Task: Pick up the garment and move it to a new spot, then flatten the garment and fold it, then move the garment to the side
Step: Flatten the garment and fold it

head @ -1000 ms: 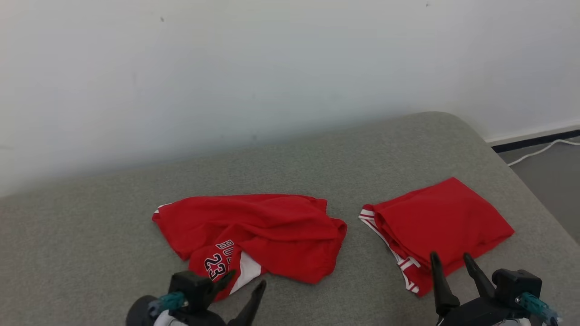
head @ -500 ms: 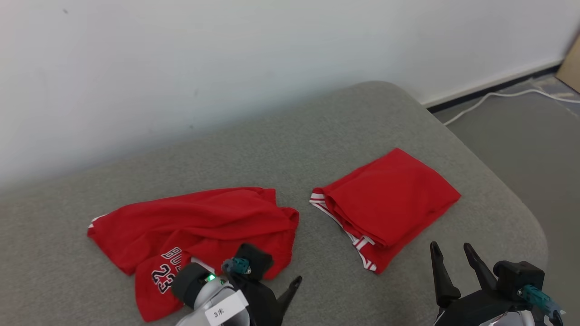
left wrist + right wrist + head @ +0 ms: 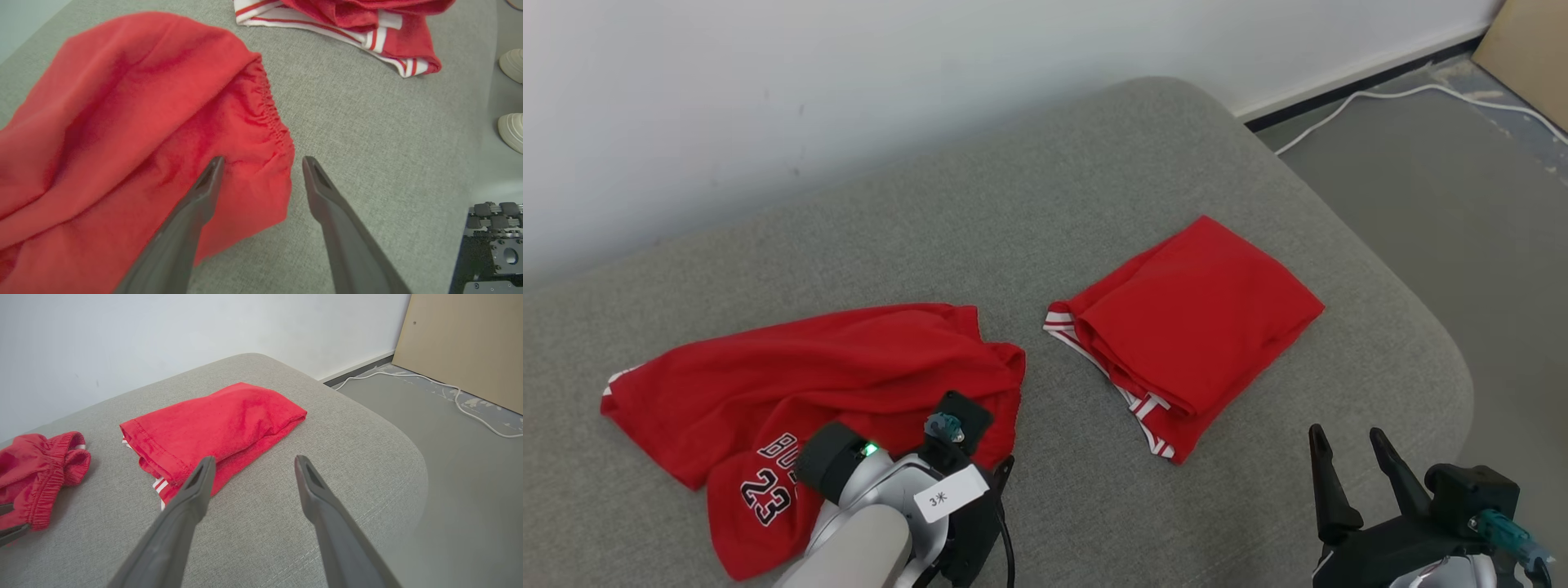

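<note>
A crumpled red garment [image 3: 792,384] printed with "23" lies on the left of the grey cushion [image 3: 1094,163]. In the left wrist view its gathered elastic hem [image 3: 269,110] is in front of my left gripper [image 3: 263,160]. That gripper is open, one finger over the cloth and one over bare cushion, holding nothing. In the head view the left gripper [image 3: 1001,474] hangs at the garment's right edge, mostly hidden by its wrist. My right gripper [image 3: 1346,433] [image 3: 254,458] is open and empty at the cushion's front right, short of a folded red garment [image 3: 1201,314] [image 3: 220,420].
The cushion's rounded right end drops to grey floor, where a white cable [image 3: 1339,106] runs along the wall. A wooden board [image 3: 1527,57] leans at the far right. Two pale shoes [image 3: 510,65] stand on the floor beside the cushion. A white wall is behind.
The head camera has swung right and down, shifting the whole picture. My left arm has reached forward over the crumpled garment's right edge. Both grippers stayed open.
</note>
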Motion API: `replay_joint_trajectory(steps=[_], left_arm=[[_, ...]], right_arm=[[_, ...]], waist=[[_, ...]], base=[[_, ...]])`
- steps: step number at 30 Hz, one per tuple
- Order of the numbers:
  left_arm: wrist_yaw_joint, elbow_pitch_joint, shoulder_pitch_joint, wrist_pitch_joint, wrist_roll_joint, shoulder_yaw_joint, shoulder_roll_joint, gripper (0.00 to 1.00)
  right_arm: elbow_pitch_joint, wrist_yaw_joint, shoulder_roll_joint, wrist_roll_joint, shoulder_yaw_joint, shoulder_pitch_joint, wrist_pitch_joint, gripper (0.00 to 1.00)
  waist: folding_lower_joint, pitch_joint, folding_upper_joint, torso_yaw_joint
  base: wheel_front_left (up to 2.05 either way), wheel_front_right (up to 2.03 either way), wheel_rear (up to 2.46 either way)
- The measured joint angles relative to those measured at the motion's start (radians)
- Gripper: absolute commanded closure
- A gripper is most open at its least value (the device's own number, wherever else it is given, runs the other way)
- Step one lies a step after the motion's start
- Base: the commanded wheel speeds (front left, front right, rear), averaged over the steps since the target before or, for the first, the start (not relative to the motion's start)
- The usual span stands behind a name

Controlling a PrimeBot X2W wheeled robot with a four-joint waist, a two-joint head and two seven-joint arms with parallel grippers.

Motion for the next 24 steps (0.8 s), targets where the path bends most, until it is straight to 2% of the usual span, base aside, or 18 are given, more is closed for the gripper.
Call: replay_joint_trajectory(steps=[5,6,7,8,15,24], left_arm=[[-0.001,0.050,-0.026,-0.009,0.030,-0.016,-0.006,0.00],[-0.005,0.060,-0.028,-0.010,0.034,-0.023,-0.006,0.27],[-0.008,0.067,-0.028,-0.015,0.035,-0.025,-0.008,0.87],[-0.008,0.072,-0.028,-0.022,0.035,-0.025,-0.011,1.00],[-0.010,0.083,-0.076,-0.097,0.020,-0.013,-0.061,1.00],[-0.026,0.068,-0.214,-0.204,-0.032,0.022,-0.086,1.00]], right_arm=[[0.006,0.000,0.006,0.000,0.007,-0.038,0.000,0.00],[0.006,0.000,0.007,0.000,0.010,-0.046,-0.001,0.00],[0.006,0.000,0.007,0.000,0.012,-0.051,-0.001,0.00],[0.007,0.000,0.008,0.000,0.012,-0.055,-0.002,0.00],[0.018,-0.001,0.008,0.000,-0.002,-0.054,-0.012,0.00],[0.049,-0.001,0.016,0.000,0.023,-0.058,-0.018,0.00]], waist=[[0.0000,0.025,0.0000,0.005],[0.0000,0.027,0.0000,0.007],[-0.0001,0.028,0.0000,0.009],[-0.0001,0.029,0.0000,0.010],[-0.0002,0.022,0.0000,0.031],[-0.0003,-0.019,0.0000,0.052]], base=[[0.00,0.00,0.00],[0.00,0.00,0.00],[0.00,0.00,0.00],[0.00,0.00,0.00],[0.00,0.00,0.00],[0.00,0.00,0.00]])
